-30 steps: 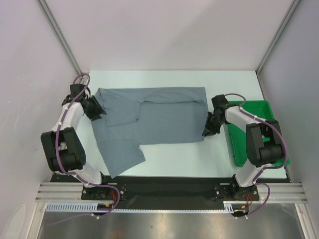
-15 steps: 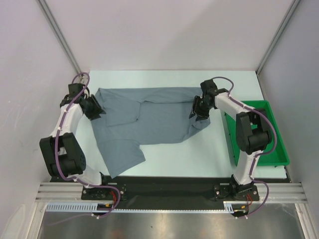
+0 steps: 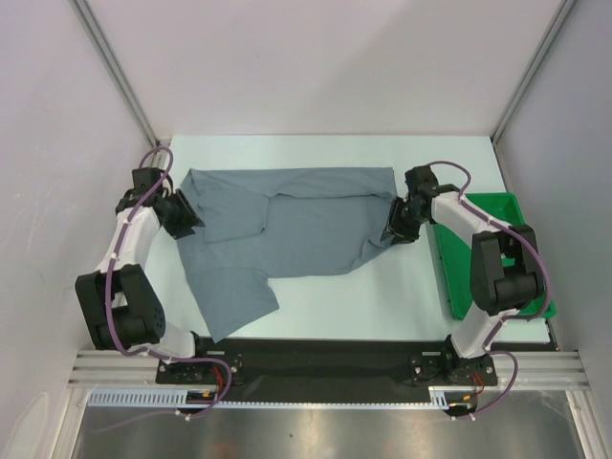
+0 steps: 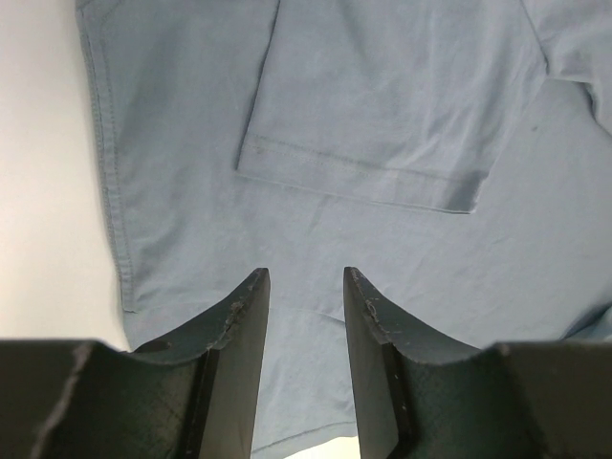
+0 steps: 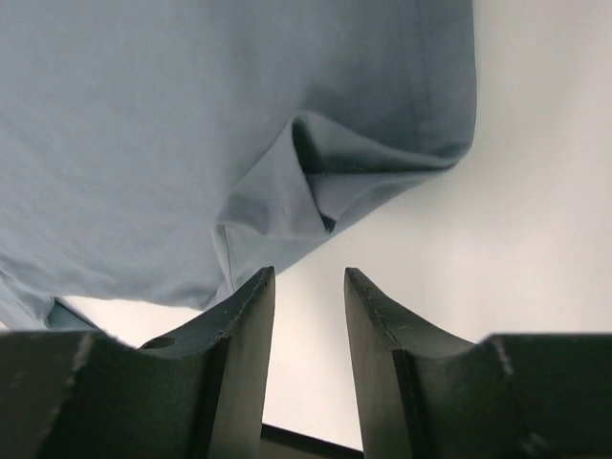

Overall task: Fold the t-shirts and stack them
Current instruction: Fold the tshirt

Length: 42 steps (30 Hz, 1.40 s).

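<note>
Pale table [image 3: 382, 296] inside booth, plain white walls [image 3: 316, 67], 2 metal posts at far corners. 1 blue-grey t-shirt [image 3: 287, 229] spread across middle. Green tray [image 3: 492, 201] at right edge. Left gripper [image 4: 304, 277] jaws apart over shirt's left part. Right gripper [image 5: 308, 277] jaws apart, nothing between, over bare table just beside right hem.

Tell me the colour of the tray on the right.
The tray is plain green; the top external view shows it best.

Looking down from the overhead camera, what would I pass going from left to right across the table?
Left arm's black end effector → spread slate blue-grey cloth t-shirt → right arm's black end effector → green plastic tray.
</note>
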{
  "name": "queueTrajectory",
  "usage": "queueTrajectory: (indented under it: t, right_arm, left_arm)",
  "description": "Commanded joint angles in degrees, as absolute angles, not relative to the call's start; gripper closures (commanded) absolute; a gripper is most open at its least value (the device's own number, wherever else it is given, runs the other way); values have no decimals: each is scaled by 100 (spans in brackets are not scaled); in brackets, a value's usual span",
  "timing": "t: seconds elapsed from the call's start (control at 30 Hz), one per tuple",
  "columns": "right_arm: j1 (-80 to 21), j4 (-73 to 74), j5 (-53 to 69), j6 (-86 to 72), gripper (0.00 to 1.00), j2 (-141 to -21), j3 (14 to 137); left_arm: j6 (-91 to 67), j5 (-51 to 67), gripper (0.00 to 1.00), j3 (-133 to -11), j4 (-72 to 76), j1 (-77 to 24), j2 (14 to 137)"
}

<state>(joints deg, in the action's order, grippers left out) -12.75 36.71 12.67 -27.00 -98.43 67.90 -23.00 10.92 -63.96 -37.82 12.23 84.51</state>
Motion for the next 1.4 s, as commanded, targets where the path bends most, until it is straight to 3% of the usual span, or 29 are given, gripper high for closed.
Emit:
queueTrajectory:
  t: [0.0, 0.3, 0.77, 0.9, 1.07, 1.37]
  right_arm:
    - [-1248, 3331, 1450, -2856, 59, -10028, 6864]
    - [-1178, 3270, 1503, -2874, 58, -10309, 6856]
    - [-1178, 3103, 1600, -2786, 69, -10529, 6794]
    - [-1151, 3059, 1678, -2795, 77, -10573, 6794]
    - [-1107, 3198, 1723, -2804, 99, -10503, 6846]
    - [-1177, 4691, 1319, -2286, 100, -10082, 7532]
  left_arm:
    - [-2320, 1204, 57, -6354, -3735, 1195, 8218]
    - [-2347, 1178, 57, -6267, -3788, 1195, 8095]
    - [-2399, 1098, 57, -6258, -3815, 1195, 8068]
    - [-2408, 1108, 57, -6398, -3841, 1195, 8209]
    - [-2469, 1160, 56, -6521, -3911, 1195, 8358]
    - [-3969, 1045, 55, -5557, -4412, 1248, 8148]
